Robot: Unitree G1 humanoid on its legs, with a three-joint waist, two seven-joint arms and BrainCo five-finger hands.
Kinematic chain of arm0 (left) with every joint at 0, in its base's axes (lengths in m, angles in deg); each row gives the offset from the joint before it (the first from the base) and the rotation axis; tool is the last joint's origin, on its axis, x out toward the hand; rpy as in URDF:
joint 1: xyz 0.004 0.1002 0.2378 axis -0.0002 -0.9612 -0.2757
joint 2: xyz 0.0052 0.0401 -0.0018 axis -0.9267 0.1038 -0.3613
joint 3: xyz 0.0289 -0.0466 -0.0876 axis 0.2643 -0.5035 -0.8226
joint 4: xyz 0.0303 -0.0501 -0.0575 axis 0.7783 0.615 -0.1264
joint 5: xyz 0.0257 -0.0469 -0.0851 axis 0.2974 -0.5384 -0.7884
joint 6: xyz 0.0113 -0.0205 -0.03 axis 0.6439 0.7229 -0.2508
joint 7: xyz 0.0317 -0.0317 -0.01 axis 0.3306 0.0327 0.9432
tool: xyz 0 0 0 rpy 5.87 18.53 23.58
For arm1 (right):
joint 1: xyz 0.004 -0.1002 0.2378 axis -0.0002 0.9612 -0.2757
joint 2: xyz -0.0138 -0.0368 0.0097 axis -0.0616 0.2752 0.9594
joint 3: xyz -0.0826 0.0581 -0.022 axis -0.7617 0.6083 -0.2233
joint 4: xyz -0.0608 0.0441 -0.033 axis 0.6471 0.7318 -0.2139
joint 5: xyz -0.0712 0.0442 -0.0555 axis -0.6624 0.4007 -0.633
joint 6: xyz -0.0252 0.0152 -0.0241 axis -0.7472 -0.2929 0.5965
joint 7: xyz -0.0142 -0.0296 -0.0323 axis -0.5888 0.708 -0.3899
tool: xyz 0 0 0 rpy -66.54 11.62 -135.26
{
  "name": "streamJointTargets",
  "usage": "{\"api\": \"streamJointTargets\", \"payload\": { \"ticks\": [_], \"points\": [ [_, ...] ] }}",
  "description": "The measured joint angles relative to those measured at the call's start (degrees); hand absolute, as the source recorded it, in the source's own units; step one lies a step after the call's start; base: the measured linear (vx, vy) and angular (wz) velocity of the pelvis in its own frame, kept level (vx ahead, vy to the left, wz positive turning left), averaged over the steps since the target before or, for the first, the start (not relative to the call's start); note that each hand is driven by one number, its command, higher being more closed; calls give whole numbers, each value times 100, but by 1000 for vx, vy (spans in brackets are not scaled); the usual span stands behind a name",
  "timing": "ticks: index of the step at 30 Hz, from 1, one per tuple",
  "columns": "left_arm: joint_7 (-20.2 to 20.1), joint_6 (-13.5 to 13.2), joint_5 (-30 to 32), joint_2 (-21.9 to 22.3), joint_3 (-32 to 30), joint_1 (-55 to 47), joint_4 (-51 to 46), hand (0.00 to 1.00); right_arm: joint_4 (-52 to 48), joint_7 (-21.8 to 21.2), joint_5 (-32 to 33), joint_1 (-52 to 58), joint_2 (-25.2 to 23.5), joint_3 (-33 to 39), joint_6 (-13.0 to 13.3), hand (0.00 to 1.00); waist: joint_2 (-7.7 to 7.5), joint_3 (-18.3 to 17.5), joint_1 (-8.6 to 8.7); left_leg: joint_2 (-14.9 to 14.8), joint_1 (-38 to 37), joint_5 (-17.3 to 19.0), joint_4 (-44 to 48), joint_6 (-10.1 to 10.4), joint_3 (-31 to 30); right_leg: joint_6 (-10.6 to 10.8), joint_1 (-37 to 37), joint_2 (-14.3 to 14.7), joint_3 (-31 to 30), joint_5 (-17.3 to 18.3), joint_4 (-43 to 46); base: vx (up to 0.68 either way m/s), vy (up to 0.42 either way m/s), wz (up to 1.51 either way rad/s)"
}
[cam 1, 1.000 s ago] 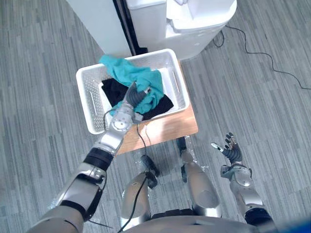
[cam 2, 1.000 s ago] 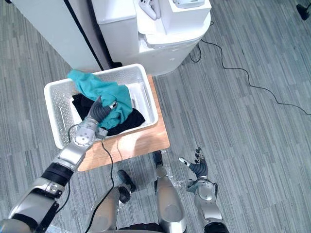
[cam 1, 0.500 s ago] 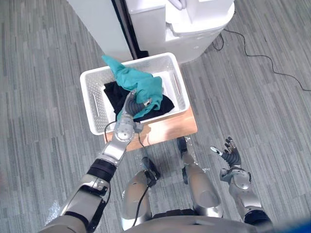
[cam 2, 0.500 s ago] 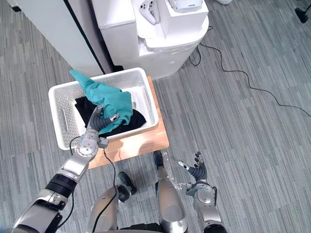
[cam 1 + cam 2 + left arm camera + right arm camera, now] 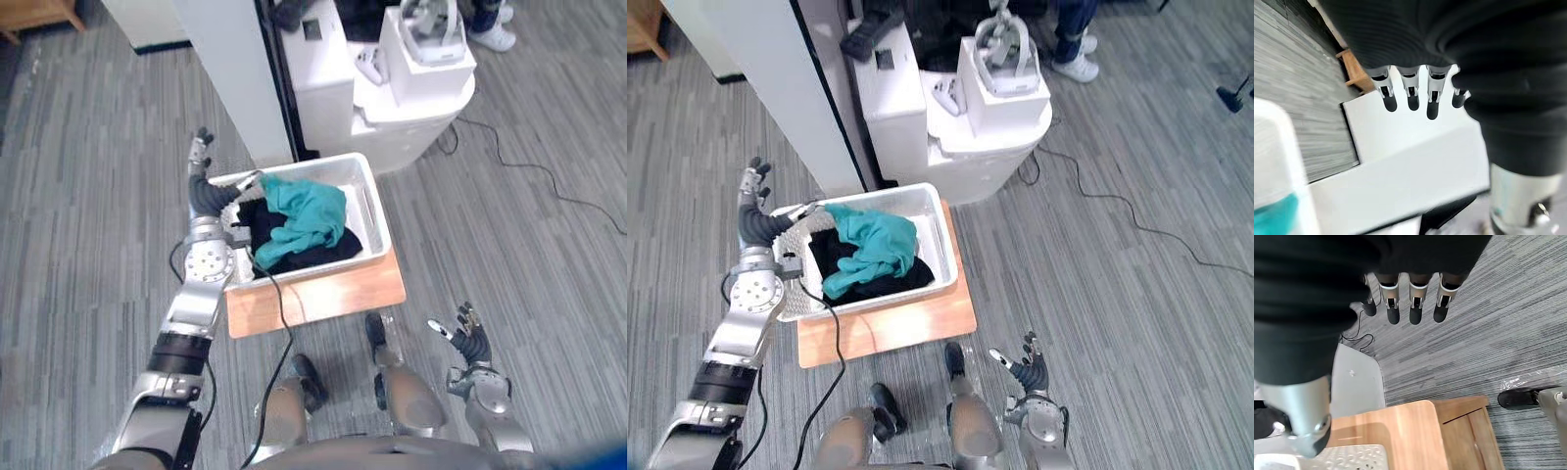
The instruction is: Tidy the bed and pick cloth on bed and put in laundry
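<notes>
Crumpled teal cloth [image 5: 304, 213] lies in the white perforated plastic basket [image 5: 373, 210] mid-frame, atop a black garment [image 5: 328, 247]; left hand [image 5: 202, 178] hovers straight-fingered at its left rim; right hand [image 5: 472, 344], lower right, splays empty.

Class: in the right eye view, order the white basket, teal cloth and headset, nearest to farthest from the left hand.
1. White basket: its left rim is beside the left hand.
2. Teal cloth: inside the basket.
3. Headset: far back, on a white box.

The teal cloth [image 5: 308, 215] hides much of the black cloth [image 5: 299, 258].
</notes>
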State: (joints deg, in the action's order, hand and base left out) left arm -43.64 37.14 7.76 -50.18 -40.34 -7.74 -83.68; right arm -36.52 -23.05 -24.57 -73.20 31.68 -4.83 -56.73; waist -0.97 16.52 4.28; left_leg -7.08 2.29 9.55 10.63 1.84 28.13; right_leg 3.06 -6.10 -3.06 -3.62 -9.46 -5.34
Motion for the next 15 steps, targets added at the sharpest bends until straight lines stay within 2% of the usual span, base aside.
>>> {"api": "streamJointTargets", "payload": {
  "ticks": [4,6,9,11,14,15],
  "points": [
    [-286,27,-512,131,-349,-732,-120,0,82,-69,-263,204,-23,78,-232,0,29,-331,-89,107,-281,-123,-343,13,-79,7,192,-42,144,140,-1,43,4,16],
    [-632,168,-993,383,-562,-1385,-122,0,305,-153,-487,235,-17,192,-393,0,87,-501,-171,182,-576,-210,-611,21,-107,42,398,-63,261,234,0,34,10,14],
    [-1105,384,-1479,535,-658,-1997,9,0,589,-266,-668,257,-19,260,-529,0,125,-709,-227,241,-759,-267,-823,26,-176,44,565,-92,364,337,0,11,4,21],
    [-1757,694,-2004,648,-716,-2497,646,0,889,-311,-724,314,-20,316,-609,0,166,-952,-345,280,-995,-333,-1063,32,-173,46,737,-103,445,447,0,20,-6,13],
    [-2208,778,-2307,920,-921,-3077,1495,0,1256,-253,-642,344,-42,437,-596,0,153,-1142,-468,290,-1250,-345,-1225,50,-114,61,926,-97,500,557,-2,18,-8,3],
    [-2245,766,-2309,954,-938,-3168,1669,0,1330,-243,-593,347,-54,467,-569,0,139,-1181,-485,289,-1274,-345,-1243,52,-107,63,943,-97,513,569,-3,0,0,0]
  ]
}}
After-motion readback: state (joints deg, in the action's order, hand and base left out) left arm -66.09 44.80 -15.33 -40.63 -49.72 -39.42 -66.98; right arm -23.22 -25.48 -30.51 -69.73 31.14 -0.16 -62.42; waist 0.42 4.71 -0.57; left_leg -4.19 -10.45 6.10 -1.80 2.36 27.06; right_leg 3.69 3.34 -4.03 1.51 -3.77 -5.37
